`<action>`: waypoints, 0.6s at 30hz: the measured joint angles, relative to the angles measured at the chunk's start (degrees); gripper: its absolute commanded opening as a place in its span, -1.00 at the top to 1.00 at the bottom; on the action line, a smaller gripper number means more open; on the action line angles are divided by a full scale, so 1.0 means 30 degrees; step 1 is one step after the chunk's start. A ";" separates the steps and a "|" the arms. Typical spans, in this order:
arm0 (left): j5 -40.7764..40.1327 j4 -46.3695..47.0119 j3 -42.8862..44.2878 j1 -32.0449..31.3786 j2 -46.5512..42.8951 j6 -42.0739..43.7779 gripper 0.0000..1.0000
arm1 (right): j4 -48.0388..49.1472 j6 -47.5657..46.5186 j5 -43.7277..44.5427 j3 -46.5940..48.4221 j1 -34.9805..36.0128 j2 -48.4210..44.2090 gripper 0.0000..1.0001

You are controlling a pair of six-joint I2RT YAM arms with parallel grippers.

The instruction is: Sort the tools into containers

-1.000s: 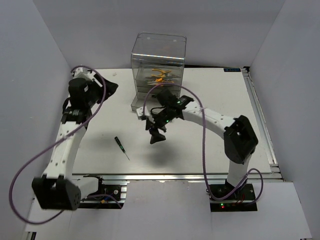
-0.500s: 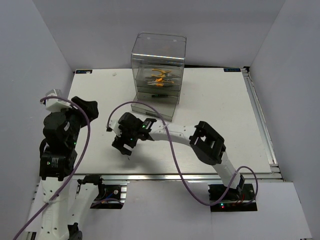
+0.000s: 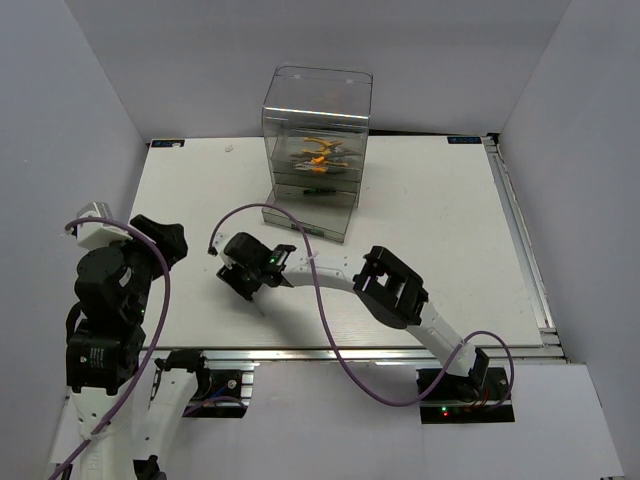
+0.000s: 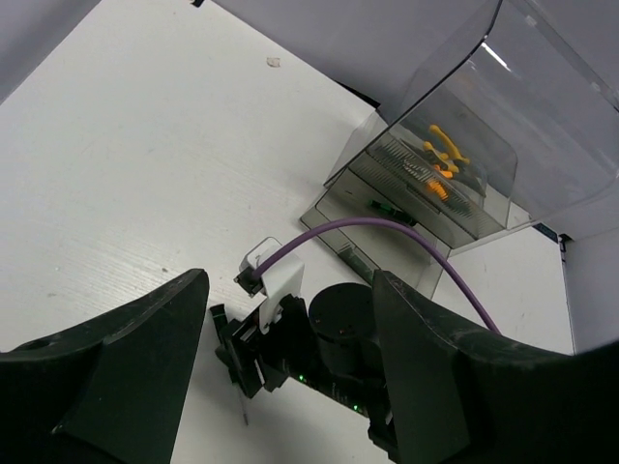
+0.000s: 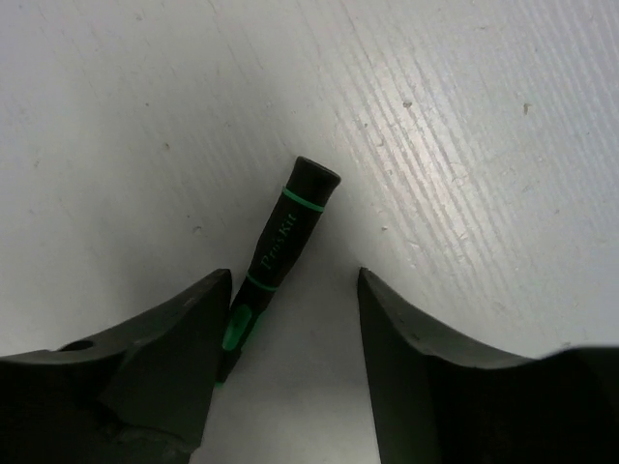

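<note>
A black-green screwdriver point(image 5: 286, 237) lies on the white table between the fingers of my right gripper point(image 5: 293, 290). The jaws stand open around its handle, and the handle's lower part rests against the left finger point(image 5: 164, 358). From above, the right gripper point(image 3: 244, 279) covers the handle, and only the thin shaft point(image 3: 258, 309) sticks out. The smoky-clear container point(image 3: 315, 130) stands at the back with orange pliers point(image 3: 322, 150) in an upper drawer. My left gripper point(image 3: 163, 238) is open and holds nothing, raised at the table's left side.
The container's bottom drawer point(image 3: 306, 217) is pulled out toward the arms. A purple cable point(image 3: 300, 225) arcs over the right arm just in front of it. White walls enclose the table on three sides.
The right arm swung from the drawer down and left onto the screwdriver, and its jaws have narrowed around the handle. The left arm pulled back toward the near left.
</note>
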 measured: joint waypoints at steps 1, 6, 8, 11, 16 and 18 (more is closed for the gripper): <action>-0.0044 -0.0117 0.0000 0.0000 -0.0007 -0.0044 -0.59 | 0.0058 -0.0131 0.0080 0.0000 0.0022 0.0051 -0.05; -0.0197 -0.0321 0.0000 -0.0007 0.0029 -0.0284 -0.59 | 0.0313 -0.0612 0.0503 -0.0160 0.0073 0.0058 0.25; -0.0197 -0.0306 -0.0015 0.0000 0.0095 -0.0321 -0.59 | 0.0568 -0.0991 0.0648 -0.0342 0.0066 0.0051 0.38; -0.0182 -0.0168 -0.0262 0.0000 0.0204 -0.0459 -0.59 | 0.1151 -0.1530 0.0605 -0.0911 0.0073 -0.0189 0.57; 0.0219 0.0648 -0.1515 0.0000 0.0240 -0.1078 -0.59 | 0.1384 -0.2856 -0.1107 -0.1486 -0.0459 -0.0612 0.85; 0.0430 0.1158 -0.2229 0.0000 0.0255 -0.1435 -0.59 | 0.1013 -0.3694 -0.2382 -0.1610 -0.0969 -0.0831 0.88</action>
